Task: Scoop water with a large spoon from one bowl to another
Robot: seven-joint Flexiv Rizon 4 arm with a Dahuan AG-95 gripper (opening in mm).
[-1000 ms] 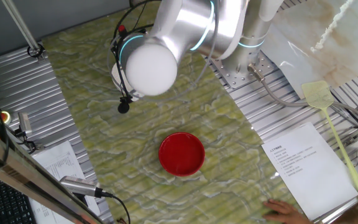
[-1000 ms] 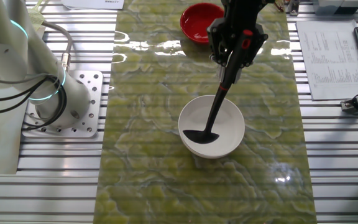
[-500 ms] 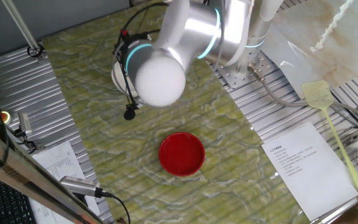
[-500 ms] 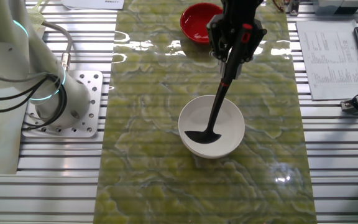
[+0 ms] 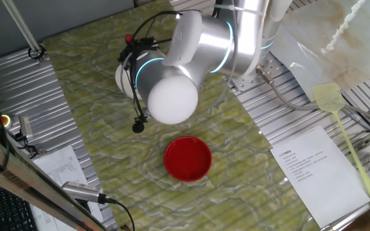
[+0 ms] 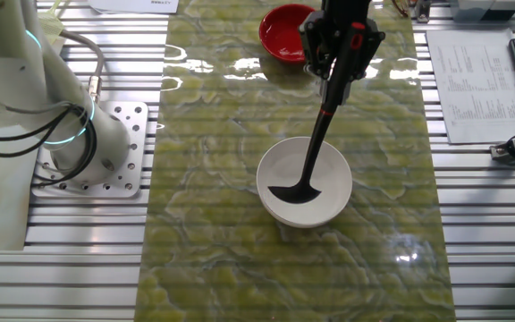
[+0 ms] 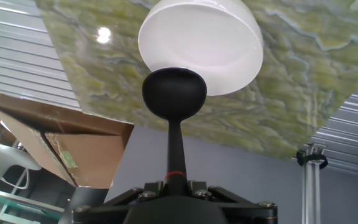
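The white bowl (image 6: pixel 331 172) stands mid-table on the green marbled mat and also shows in the hand view (image 7: pixel 210 43). In one fixed view only a sliver of it (image 5: pixel 118 78) shows behind the arm. The red bowl (image 6: pixel 282 32) sits at the mat's far end, shown near the front in one fixed view (image 5: pixel 187 158). My gripper (image 6: pixel 334 73) is shut on the black ladle's handle (image 7: pixel 174 146). The handle slants down to the scoop (image 6: pixel 293 190), which hangs over the white bowl (image 7: pixel 174 92). I cannot make out water in the scoop or in either bowl.
The robot base (image 6: pixel 105 148) stands left of the mat on the slotted metal table. Printed sheets (image 6: pixel 472 80) (image 5: pixel 313 170) and a yellow fly swatter (image 5: pixel 345 128) lie beside the mat. A cardboard box (image 7: pixel 73 149) shows in the hand view.
The arm has shifted toward the red bowl, carrying the ladle. The handle stands a little steeper and the scoop has edged along over the white bowl. A hand at the table's edge has gone.
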